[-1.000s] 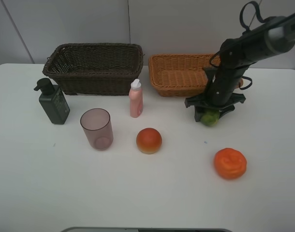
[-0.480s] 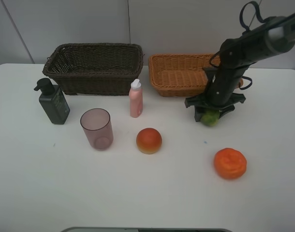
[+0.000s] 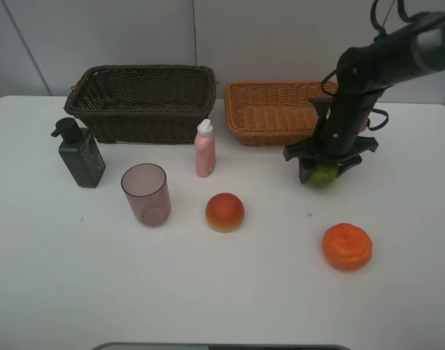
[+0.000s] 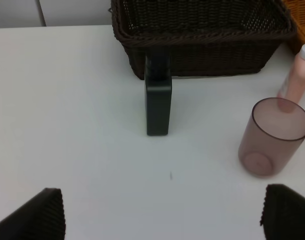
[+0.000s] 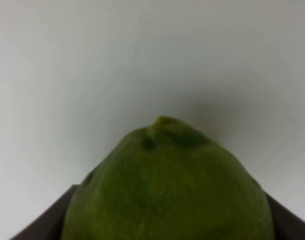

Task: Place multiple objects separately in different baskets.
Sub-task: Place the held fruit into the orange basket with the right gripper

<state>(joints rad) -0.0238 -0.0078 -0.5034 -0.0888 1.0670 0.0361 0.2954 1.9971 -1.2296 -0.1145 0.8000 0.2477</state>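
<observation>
The right gripper [image 3: 323, 173] points down and pinches the green citrus [image 3: 324, 179] between its two fingers. The citrus is on the right side of the white table [image 3: 208, 292], just in front of the right end of the light orange basket [image 3: 270, 135] and outside it. I cannot tell if it touches the table. The left gripper [image 4: 162, 215] has its fingers spread wide apart and holds nothing. It hangs over the left side of the table, with the pump bottle [image 3: 82, 157] and the cup [image 3: 146, 193] in front of it. The dark brown basket [image 3: 149, 124] sits at the far left, beside the light one. The dark green pump bottle stands just left of it and a bit nearer. The pink bottle [image 3: 205, 149] stands upright near the gap between the baskets. The purplish cup stands upright, nearer and to the left of the pink bottle. The round red-orange fruit [image 3: 225, 212] lies in the middle, right of the cup. The wrinkled orange [image 3: 347, 246] lies at the near right, well apart from the citrus.
</observation>
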